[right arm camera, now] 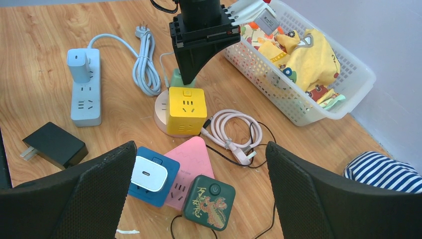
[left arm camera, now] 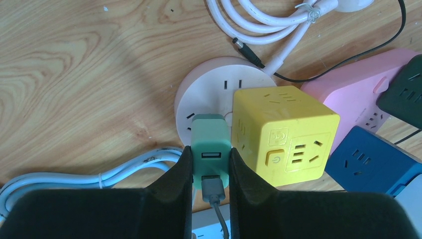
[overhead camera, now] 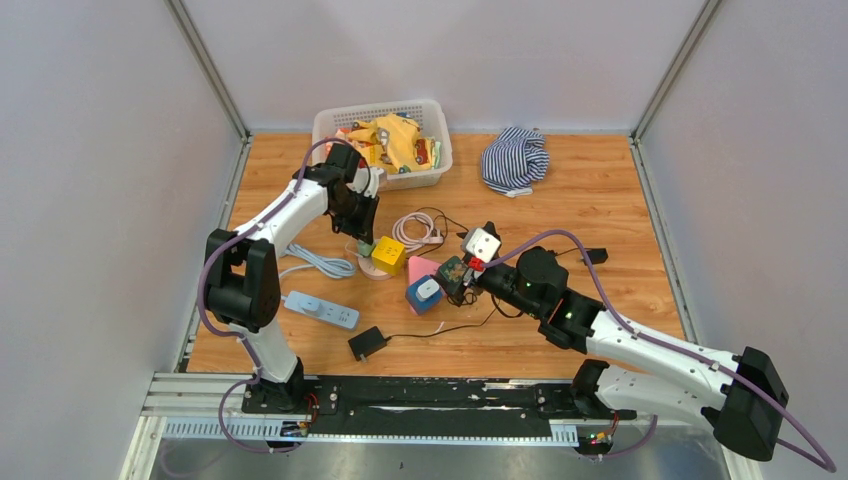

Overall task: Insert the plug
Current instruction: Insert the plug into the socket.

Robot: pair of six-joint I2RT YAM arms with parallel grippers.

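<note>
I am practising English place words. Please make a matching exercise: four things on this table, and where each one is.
1 green plug
2 yellow cube
3 white charger
4 black adapter

A lying loose on the table
B held by the left gripper
C in the blue socket
D on the round pink socket

Pairs: 1-B, 2-D, 3-C, 4-A

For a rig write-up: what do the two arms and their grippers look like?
The left arm and right arm have white tubular links and chunky black joint housings, each trailed by a purple cable; small green lights glow on the right one. The left gripper and right gripper have broad black, finely textured fingers.
</note>
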